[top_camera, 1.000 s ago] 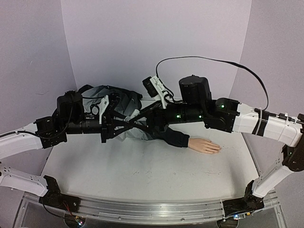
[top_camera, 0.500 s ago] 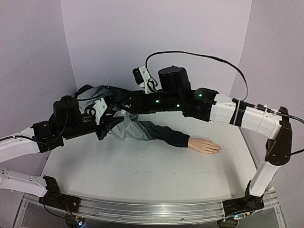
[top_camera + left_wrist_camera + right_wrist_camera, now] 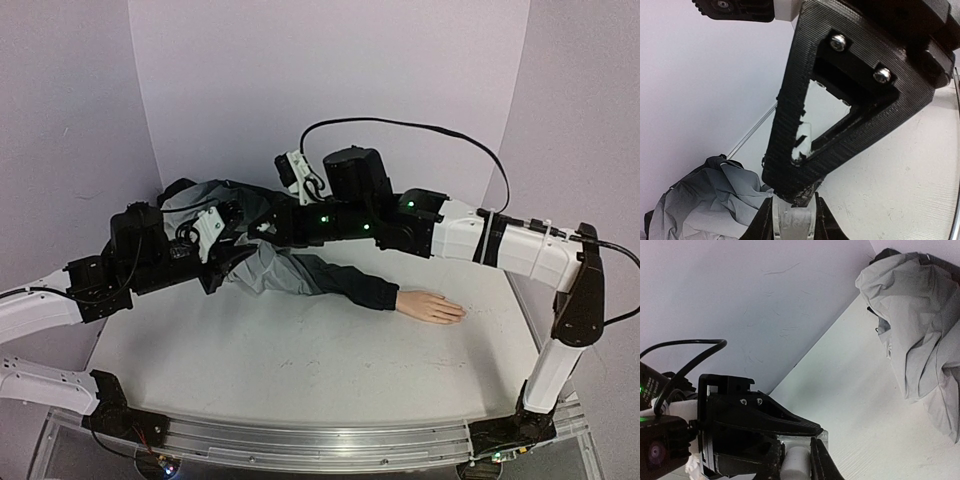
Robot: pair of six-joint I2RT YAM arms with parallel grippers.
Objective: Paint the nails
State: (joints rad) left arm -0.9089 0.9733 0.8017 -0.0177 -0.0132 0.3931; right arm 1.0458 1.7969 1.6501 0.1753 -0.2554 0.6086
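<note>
The pale mannequin hand (image 3: 430, 305) lies flat on the table, sticking out of a dark sleeve (image 3: 365, 288). Its nails are too small to make out. Both grippers meet far to its left, above the grey jacket (image 3: 262, 268). My left gripper (image 3: 220, 233) (image 3: 792, 212) is shut on a small whitish bottle (image 3: 790, 222). My right gripper (image 3: 256, 228) (image 3: 796, 460) faces it, shut on the bottle's white cap (image 3: 796, 466). In the left wrist view one black right finger (image 3: 790, 150) hides the bottle's top.
The crumpled grey jacket (image 3: 915, 325) is bunched at the back left, against the lilac wall (image 3: 300, 90). A black cable (image 3: 420, 130) loops above the right arm. The white table (image 3: 300, 370) ends in a metal rail (image 3: 300, 440) at the near edge.
The right arm swung back and to the left, up to the left gripper, and its jaws closed on the bottle's cap. The left gripper kept its hold and shifted slightly.
</note>
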